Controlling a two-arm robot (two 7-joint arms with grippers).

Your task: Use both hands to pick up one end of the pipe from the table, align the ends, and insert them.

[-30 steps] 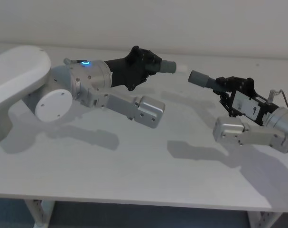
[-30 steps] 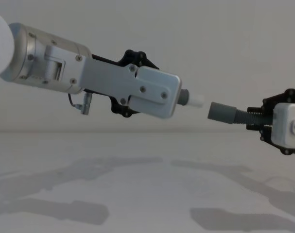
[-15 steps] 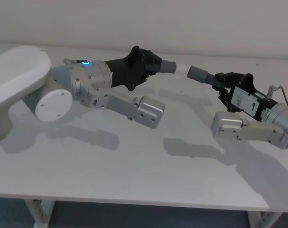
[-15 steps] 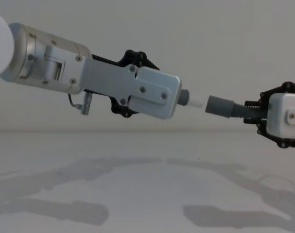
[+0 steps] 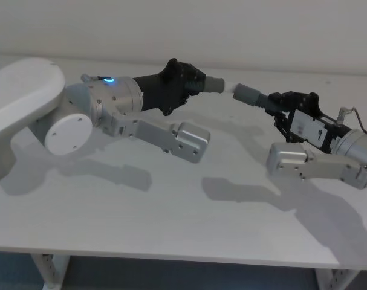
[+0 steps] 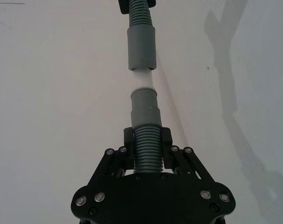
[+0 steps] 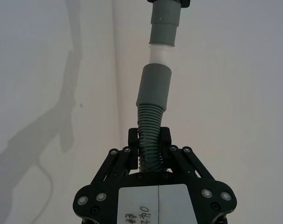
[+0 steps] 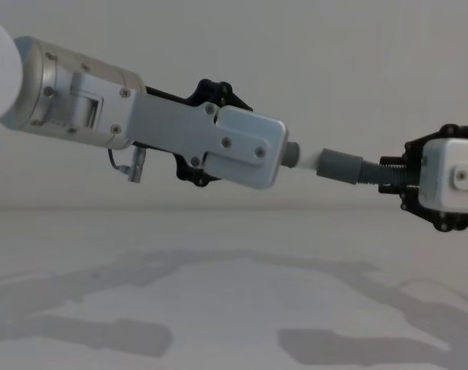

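The pipe is held in the air in two parts, above the white table (image 5: 171,211). My left gripper (image 5: 197,81) is shut on a ribbed section (image 6: 148,151) that ends in a grey cuff (image 6: 146,107) with a white tip (image 6: 142,81). From the right, my right gripper (image 5: 274,104) is shut on the ribbed hose (image 7: 149,135), just behind its grey cuff (image 7: 154,88). The two ends lie nearly in one line. The white tip (image 8: 311,159) reaches the mouth of the right-hand cuff (image 8: 340,166). A short white stretch (image 7: 160,53) still shows between the two cuffs.
A silver link of the left arm (image 8: 210,142) crosses the chest view and hides most of that gripper. The right arm's silver link (image 5: 304,164) hangs low over the table. Arm shadows lie on the bare surface below.
My right gripper has carried the hose cuff leftward and slightly up, closing the gap until it meets the white tip. The left arm has stayed still.
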